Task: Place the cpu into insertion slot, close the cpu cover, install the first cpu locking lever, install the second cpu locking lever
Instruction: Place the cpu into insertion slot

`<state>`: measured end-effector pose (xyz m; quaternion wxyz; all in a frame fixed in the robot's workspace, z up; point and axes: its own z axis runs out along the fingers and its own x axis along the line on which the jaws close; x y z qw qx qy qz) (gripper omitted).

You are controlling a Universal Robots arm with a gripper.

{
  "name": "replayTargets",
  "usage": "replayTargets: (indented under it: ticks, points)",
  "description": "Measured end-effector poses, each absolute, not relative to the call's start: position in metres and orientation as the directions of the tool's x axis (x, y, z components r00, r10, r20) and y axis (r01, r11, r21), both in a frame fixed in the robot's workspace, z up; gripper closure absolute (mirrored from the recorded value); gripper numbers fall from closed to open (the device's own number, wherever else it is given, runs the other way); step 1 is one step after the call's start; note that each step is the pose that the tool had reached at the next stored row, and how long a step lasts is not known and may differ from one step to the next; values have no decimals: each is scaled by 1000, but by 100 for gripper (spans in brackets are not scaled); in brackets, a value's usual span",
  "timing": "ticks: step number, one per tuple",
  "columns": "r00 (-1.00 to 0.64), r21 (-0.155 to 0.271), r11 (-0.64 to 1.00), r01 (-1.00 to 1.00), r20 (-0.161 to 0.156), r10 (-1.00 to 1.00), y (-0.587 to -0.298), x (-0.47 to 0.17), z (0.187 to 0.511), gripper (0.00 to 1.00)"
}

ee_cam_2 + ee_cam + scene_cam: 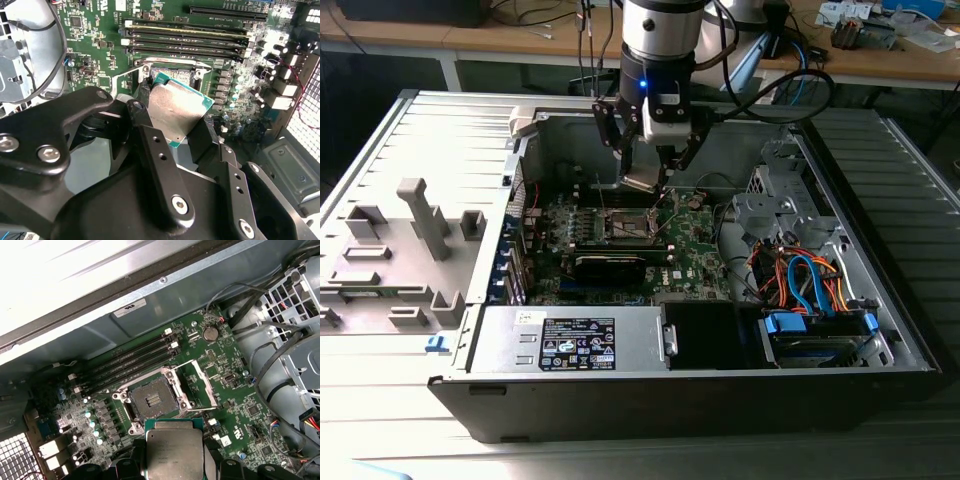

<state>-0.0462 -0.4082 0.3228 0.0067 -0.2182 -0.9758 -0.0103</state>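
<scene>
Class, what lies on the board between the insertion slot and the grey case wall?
Long dark memory slots lie between the insertion slot and the case wall, seen in the first wrist view.

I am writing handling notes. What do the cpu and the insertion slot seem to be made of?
The cpu: brushed silvery metal lid, dull sheen, on a green board edge. The insertion slot: bright metal frame, glinting, around a dark, likely plastic, centre.

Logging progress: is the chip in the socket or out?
Out. The gripper holds the chip above the board; the socket shows its bare dark centre.
</scene>
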Motion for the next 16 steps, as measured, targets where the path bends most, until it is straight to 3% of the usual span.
replayTargets:
  ticks: [16]
  points:
    - [-874,17,874,486,17,486,-408,-46,322,45]
